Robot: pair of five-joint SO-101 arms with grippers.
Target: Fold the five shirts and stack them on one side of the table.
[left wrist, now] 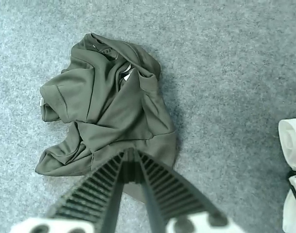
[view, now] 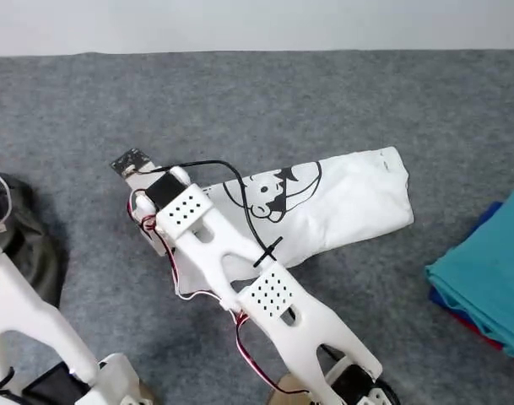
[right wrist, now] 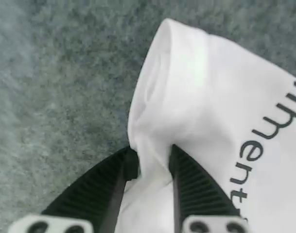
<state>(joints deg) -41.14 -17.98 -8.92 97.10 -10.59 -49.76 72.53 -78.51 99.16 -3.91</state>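
Note:
A white shirt [view: 341, 207] with a black print lies partly folded across the middle of the table. My right gripper [right wrist: 152, 162] is closing on the rolled edge of the white shirt [right wrist: 211, 97], with fabric between its fingers. In the high view the right arm [view: 240, 261] stretches to the shirt's left end. A crumpled dark olive shirt [left wrist: 109, 102] lies at the table's left edge [view: 33, 240]. My left gripper [left wrist: 130, 158] is shut well above the olive shirt's near hem. It pinches no cloth.
Folded shirts are stacked at the right edge, a teal one [view: 484, 270] on top with blue and red beneath. The table has a grey felt cover [view: 265, 101], bare along the back. Cables [view: 240, 190] trail along the right arm.

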